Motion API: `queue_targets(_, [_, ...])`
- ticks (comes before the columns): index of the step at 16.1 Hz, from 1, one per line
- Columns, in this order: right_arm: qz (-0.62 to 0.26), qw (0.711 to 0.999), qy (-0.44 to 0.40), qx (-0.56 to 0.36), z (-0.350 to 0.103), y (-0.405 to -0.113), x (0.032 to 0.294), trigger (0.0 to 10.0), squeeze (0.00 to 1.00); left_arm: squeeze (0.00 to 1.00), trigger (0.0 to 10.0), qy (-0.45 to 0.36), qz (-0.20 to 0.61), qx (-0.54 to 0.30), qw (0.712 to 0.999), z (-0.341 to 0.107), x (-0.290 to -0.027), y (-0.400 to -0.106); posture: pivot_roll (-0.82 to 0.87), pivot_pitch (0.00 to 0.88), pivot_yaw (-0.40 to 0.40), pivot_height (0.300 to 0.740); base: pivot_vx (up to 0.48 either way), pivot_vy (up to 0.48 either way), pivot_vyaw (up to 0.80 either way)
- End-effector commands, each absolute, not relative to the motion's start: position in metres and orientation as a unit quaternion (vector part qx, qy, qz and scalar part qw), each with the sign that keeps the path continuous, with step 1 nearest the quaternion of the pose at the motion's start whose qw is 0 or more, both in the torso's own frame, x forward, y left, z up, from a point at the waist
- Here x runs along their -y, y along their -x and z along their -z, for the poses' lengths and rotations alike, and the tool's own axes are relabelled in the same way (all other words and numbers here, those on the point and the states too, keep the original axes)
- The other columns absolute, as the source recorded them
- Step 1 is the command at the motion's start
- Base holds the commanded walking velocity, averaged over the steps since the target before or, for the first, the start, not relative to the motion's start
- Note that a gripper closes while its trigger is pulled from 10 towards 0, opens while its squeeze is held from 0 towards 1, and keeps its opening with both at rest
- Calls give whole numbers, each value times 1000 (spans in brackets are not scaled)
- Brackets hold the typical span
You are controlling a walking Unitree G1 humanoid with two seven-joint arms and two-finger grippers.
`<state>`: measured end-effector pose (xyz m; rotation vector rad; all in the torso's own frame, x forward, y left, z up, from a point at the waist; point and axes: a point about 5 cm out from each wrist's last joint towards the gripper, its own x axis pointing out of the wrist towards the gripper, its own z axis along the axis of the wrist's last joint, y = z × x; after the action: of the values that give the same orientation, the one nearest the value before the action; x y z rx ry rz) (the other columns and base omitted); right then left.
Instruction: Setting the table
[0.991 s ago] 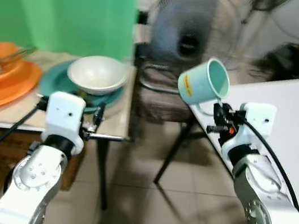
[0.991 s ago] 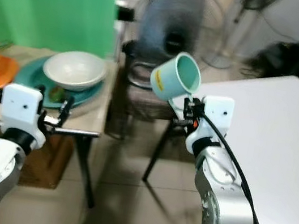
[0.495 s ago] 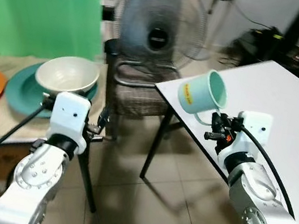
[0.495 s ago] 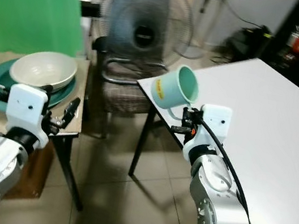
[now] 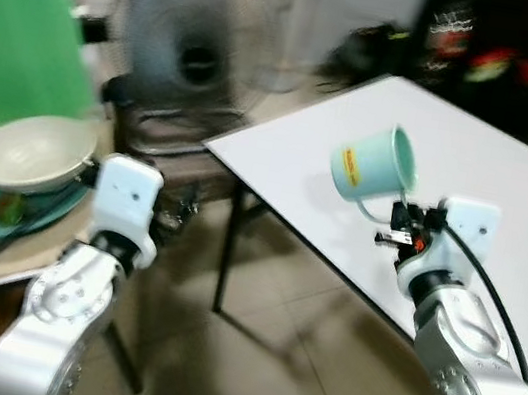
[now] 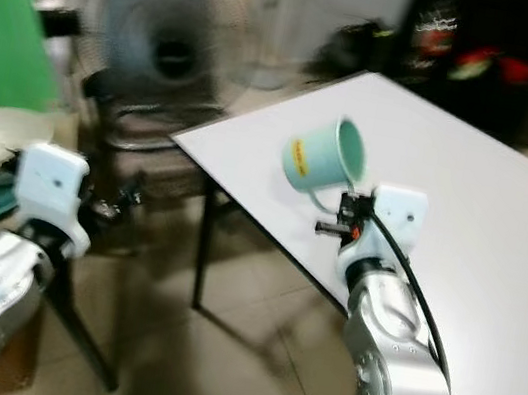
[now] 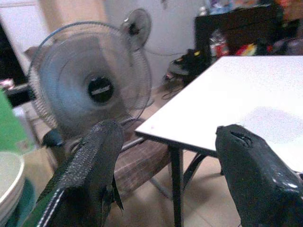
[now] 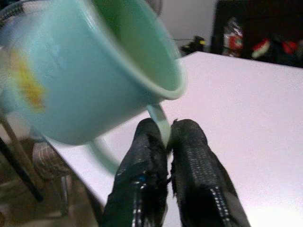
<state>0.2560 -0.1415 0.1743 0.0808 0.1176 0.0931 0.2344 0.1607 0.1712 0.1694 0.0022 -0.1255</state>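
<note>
One mint mug, handle pinched (tilted) above right end effector, over white table, left end effector open

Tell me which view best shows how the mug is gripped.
The right wrist view: the right gripper pinches the handle of the mug between its fingertips. Both eye views show the tilted mug above the white table, the pinch small and blurred.

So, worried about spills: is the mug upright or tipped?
Tipped: the mug, held by its handle in the right pincer, has its mouth facing sideways. Contents: cannot tell.
</note>
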Motion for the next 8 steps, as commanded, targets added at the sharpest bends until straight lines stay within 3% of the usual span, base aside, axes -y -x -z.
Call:
queue_targets(1, [-47,997,-36,-55,-177,-256,143,10000,0,0,10000,-72,67,-13,995,-170,-159,-235,-112,0,-17,740,0,480,-800])
queue_targets(3, [-47,997,-35,-58,-177,-256,142,10000,0,0,10000,-77,71,-10,994,-170,-160,-235,-114,0,-15,740,0,480,-800])
queue_targets(4, [-47,997,-35,-59,-177,-256,142,10000,0,0,10000,-89,71,-2,994,-172,-160,-236,-115,0,-13,740,0,0,-800])
queue_targets(6, [-46,996,-36,-61,-177,-257,142,10000,0,0,10000,-99,73,-9,992,-170,-158,-236,-116,0,-10,740,0,-480,-800])
queue_targets(7, [-46,996,-36,-62,-177,-257,142,10000,0,0,10000,-86,73,-12,994,-169,-158,-236,-116,0,-8,740,0,0,-800])
queue_targets(8, [-45,996,-35,-62,-176,-257,141,10000,0,0,10000,-69,76,-19,995,-168,-158,-237,-117,0,-6,740,0,480,-800])
